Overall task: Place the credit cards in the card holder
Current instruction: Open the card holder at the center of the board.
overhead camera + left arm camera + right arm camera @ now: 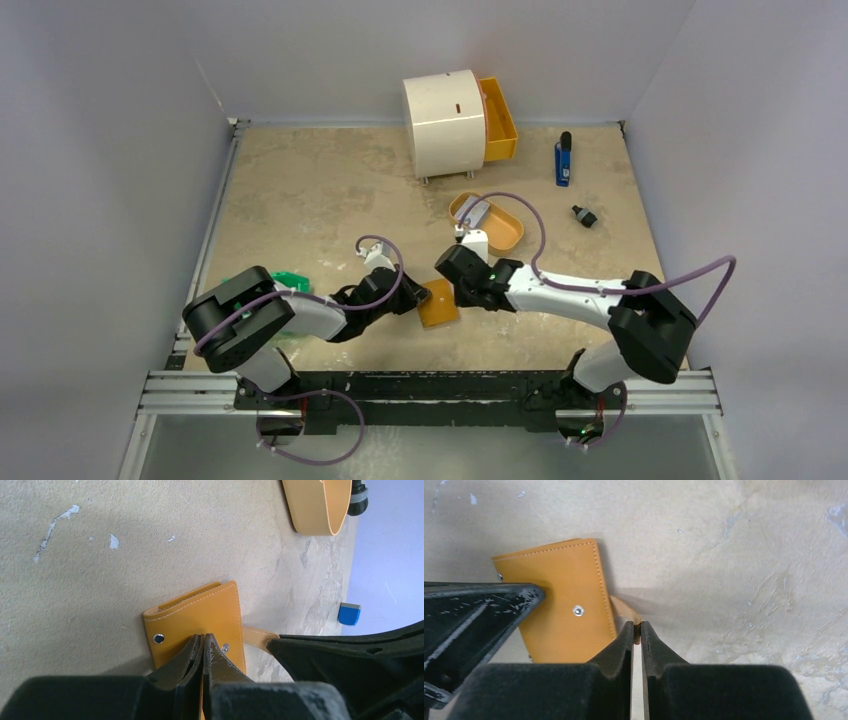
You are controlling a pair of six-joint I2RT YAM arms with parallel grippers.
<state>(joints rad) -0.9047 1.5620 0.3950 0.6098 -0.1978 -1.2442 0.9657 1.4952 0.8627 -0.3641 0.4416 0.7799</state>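
Note:
The card holder (438, 303) is a tan leather wallet lying flat near the table's front middle. My left gripper (418, 298) comes at it from the left and is shut on its near edge. In the left wrist view a sliver of tan leather shows between the fingertips (204, 639) over the wallet (200, 615). My right gripper (462, 290) is shut on the wallet's strap (624, 609), its tips (636, 626) pinching the strap's end beside the wallet (564, 590). The credit cards are visible in the orange oval tray.
A white round cabinet (445, 122) with an open orange drawer (498, 118) stands at the back. An orange oval tray (487, 220) lies behind the grippers. A blue tool (563, 160) and a small black part (584, 215) lie at the right. A green flat piece (290, 279) sits by the left arm.

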